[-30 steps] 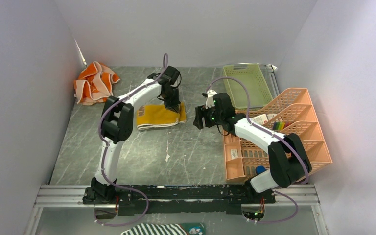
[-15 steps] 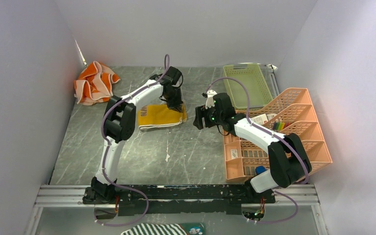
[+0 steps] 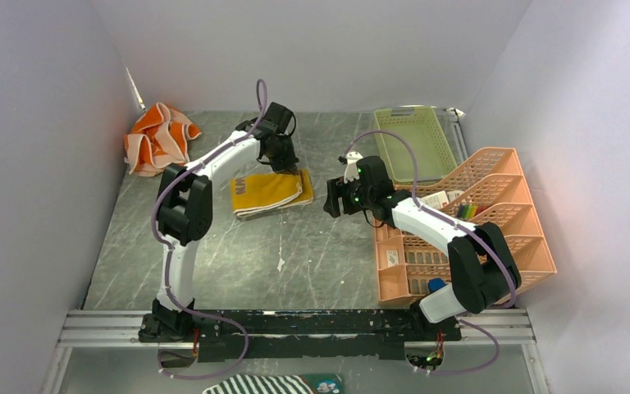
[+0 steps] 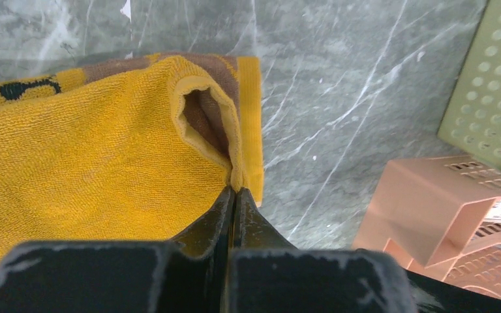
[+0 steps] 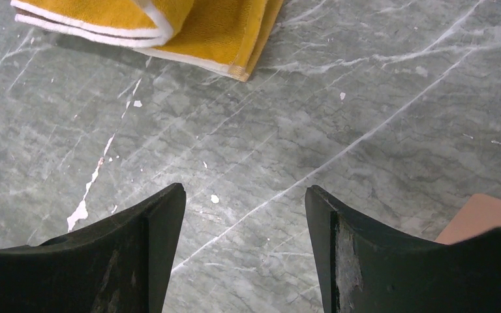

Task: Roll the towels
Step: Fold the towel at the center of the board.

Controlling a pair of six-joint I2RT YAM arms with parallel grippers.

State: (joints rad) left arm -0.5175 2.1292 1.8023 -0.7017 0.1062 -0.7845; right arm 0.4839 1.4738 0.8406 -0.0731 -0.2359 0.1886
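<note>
Two towels. Orange towel (image 3: 157, 138): one, crumpled, far-left corner of table (image 3: 213, 263). Mustard-yellow towel (image 3: 267, 193): one, mid-table, partly folded, layers showing on near edge. Left gripper (image 4: 236, 190): jaws pinched tight on yellow towel's folded right edge, lip raised. Right gripper (image 5: 244, 215): jaws spread, grasping nothing, over bare table just right of towel. Green tray (image 3: 414, 144): one, far right. Orange rack (image 3: 492, 222): one, right edge. Since a second ago: left gripper rose slightly, towel edge lifted along; right arm unmoved.

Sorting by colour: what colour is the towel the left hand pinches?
Mustard-yellow towel, clearest in left wrist view.
</note>
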